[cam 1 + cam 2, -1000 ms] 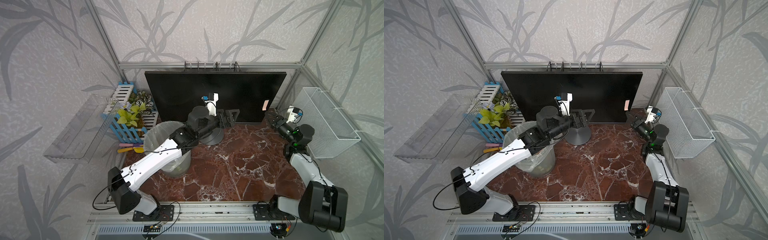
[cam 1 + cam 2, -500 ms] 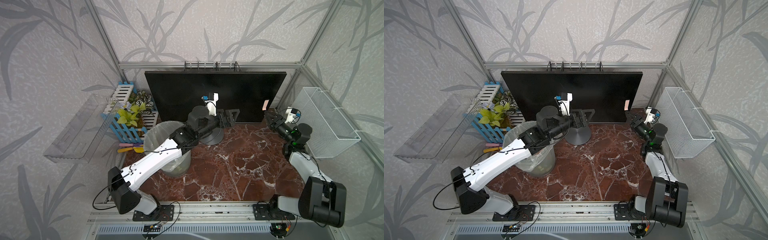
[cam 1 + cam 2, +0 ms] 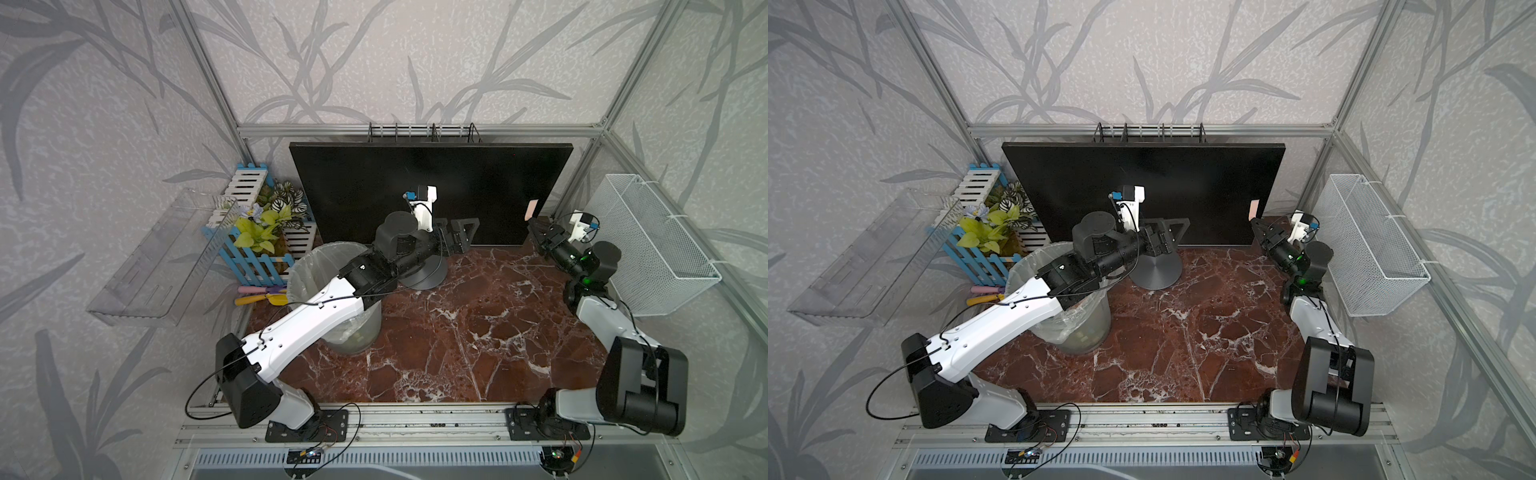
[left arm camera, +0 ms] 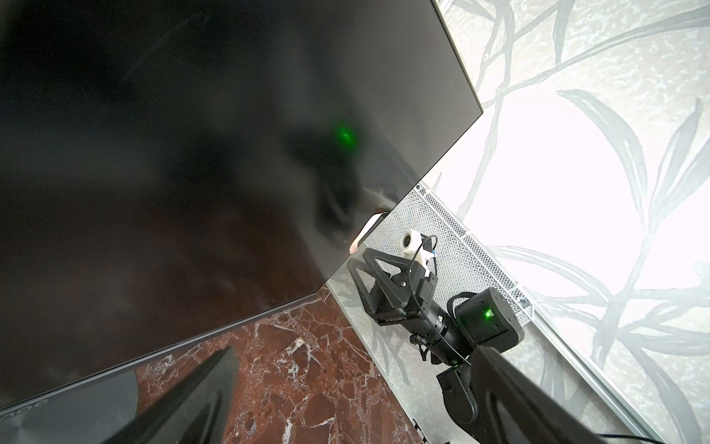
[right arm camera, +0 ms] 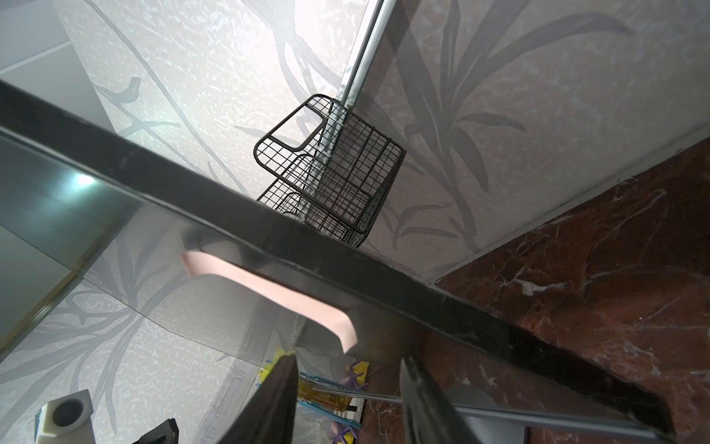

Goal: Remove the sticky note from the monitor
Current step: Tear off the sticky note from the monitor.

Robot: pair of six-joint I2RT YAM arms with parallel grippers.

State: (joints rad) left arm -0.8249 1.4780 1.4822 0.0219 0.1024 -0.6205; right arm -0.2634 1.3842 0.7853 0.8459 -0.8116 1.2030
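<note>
In both top views the monitor (image 3: 415, 187) stands upright at the back of the red-brown marble worktop (image 3: 457, 332), a wide flat black slab on a round grey metal foot (image 3: 430, 276). The sticky note (image 3: 531, 210), a small pale pink slip, is stuck low on the screen near its right edge. My right jaws sit just below it, parted and gripping nothing. My left arm (image 3: 307, 328) lies across a bin (image 3: 357, 336) lined with a clear bag. My left jaws gape wide and empty in front of the foot.

On the left stand a blue-and-white slatted crate (image 3: 253, 266) of leafy plants and a clear plastic tray (image 3: 162, 257) on the wall. A white mesh basket (image 3: 648, 249) hangs on the right wall, close behind my right arm (image 3: 598, 307). A black wire rack (image 3: 419, 129) shows above the monitor's top edge.

From the left wrist, the glossy screen (image 4: 153, 153) fills most of the frame, mirroring the marble and a green light. The sticky note (image 4: 365, 232) lifts off the glass at the screen's edge, just beyond my right jaws.

From the right wrist, the monitor's thin black edge (image 5: 422, 296) cuts slantwise across the frame. The sticky note (image 5: 269, 292) curls away from the glass, its loose end just ahead of my two dark fingertips (image 5: 280, 399). They stand apart and, as far as I can tell, do not touch it. Behind is the rack (image 5: 330, 173), a grid of thin rods.
</note>
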